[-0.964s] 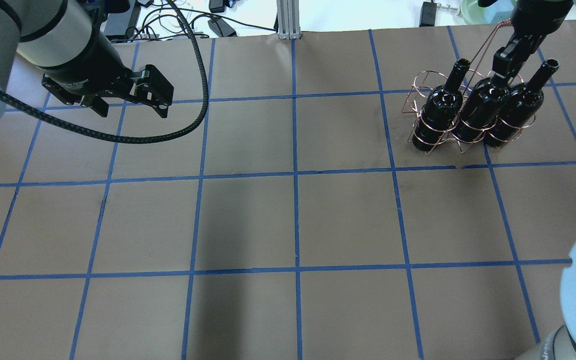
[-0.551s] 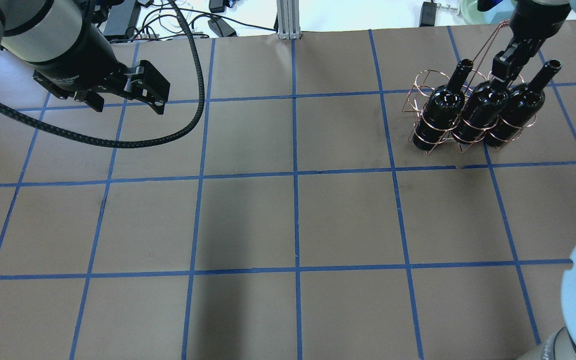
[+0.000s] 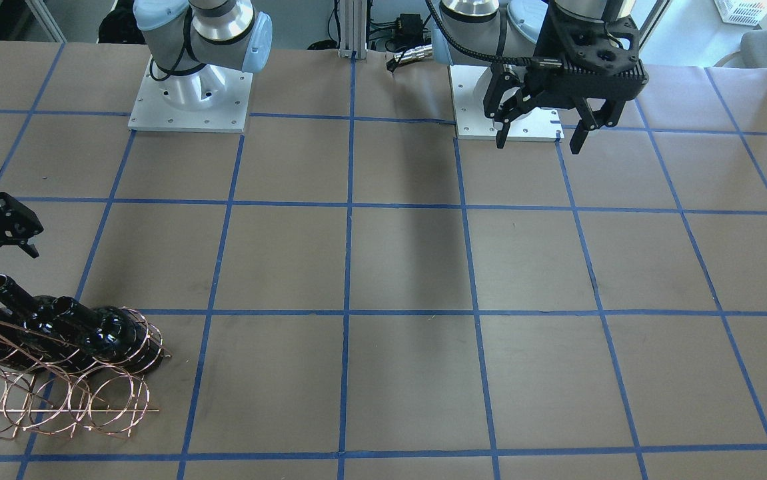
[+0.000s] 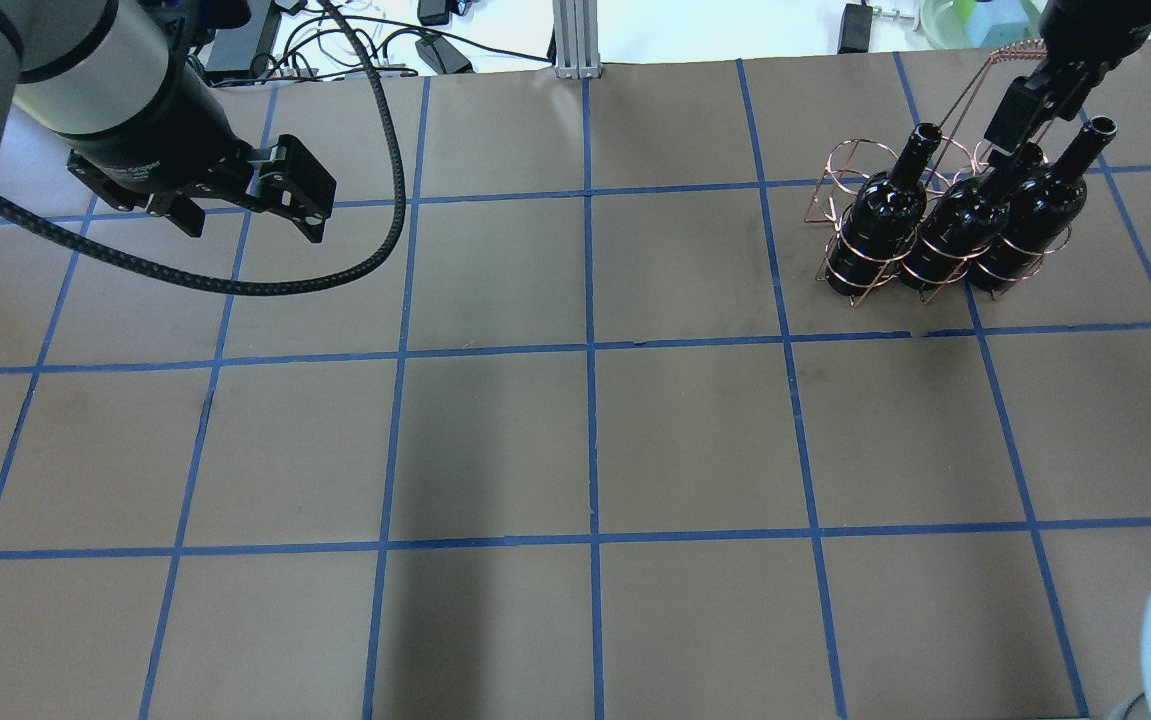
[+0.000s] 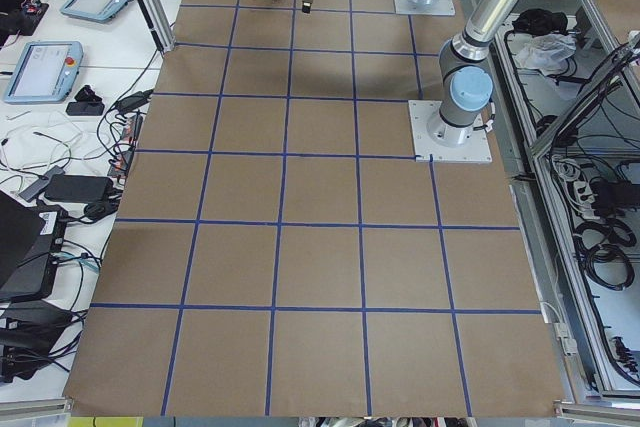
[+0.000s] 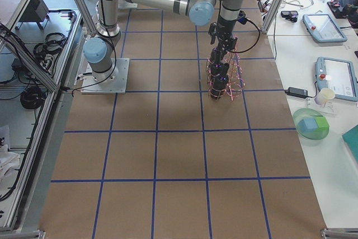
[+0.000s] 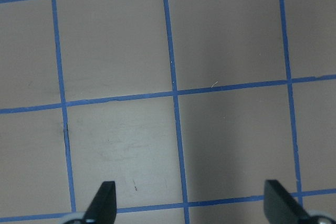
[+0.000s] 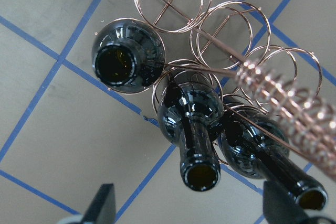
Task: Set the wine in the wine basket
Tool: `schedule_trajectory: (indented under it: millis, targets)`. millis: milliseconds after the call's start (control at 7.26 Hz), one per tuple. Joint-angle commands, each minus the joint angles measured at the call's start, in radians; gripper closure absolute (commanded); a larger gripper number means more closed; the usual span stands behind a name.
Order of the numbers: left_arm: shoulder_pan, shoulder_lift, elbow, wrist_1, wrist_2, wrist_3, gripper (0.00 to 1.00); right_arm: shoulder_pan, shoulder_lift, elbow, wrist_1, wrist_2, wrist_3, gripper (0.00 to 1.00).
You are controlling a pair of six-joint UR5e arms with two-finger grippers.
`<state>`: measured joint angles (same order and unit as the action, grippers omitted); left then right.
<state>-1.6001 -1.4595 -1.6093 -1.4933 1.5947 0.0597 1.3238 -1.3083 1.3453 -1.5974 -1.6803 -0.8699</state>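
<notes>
Three dark glossy wine bottles stand side by side in the copper wire basket point(image 4: 840, 175) at the table's far right. The middle bottle point(image 4: 960, 215) is right under my right gripper point(image 4: 1020, 100), which is open, empty and above its neck. In the right wrist view the middle bottle point(image 8: 191, 124) stands between two others point(image 8: 128, 59) point(image 8: 257, 150), with the basket's handle point(image 8: 294, 108) beside them and my open right gripper point(image 8: 191, 208) clear of them. My left gripper point(image 4: 250, 215) is open and empty over bare table at the far left; it also shows in the left wrist view point(image 7: 191, 205).
The basket point(image 3: 56, 400) has empty loops on its far row and one at its left end. The brown table point(image 4: 585, 450) has a blue tape grid. Cables and a metal post point(image 4: 575, 40) lie past the far edge.
My right gripper has lifted off the middle bottle's neck and moved up and away, leaving the bottle in the basket. My left gripper has barely moved.
</notes>
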Motion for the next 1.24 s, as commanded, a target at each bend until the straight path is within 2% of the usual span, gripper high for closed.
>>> schedule_trajectory:
  millis: [0, 276, 413, 551, 964, 1102]
  targets:
    - [0.000, 0.005, -0.003, -0.010, 0.001, 0.000, 0.00, 0.000, -0.107, 0.000, 0.037, 0.010, 0.137, 0.01]
    - [-0.001, 0.007, -0.003, -0.008, -0.001, 0.000, 0.00, 0.009, -0.146, 0.000, 0.085, 0.017, 0.358, 0.01]
    - [-0.007, 0.002, -0.003, -0.013, -0.005, 0.000, 0.00, 0.015, -0.176, 0.002, 0.112, 0.077, 0.581, 0.00]
    - [-0.009, -0.014, -0.004, -0.012, -0.013, -0.001, 0.00, 0.026, -0.199, 0.005, 0.123, 0.079, 0.688, 0.00]
    - [-0.012, -0.015, -0.015, -0.016, -0.002, -0.001, 0.00, 0.161, -0.281, 0.102, 0.110, 0.068, 0.944, 0.00]
    - [-0.006, -0.007, -0.014, -0.016, 0.004, -0.001, 0.00, 0.199, -0.279, 0.109, 0.111, 0.029, 0.959, 0.00]
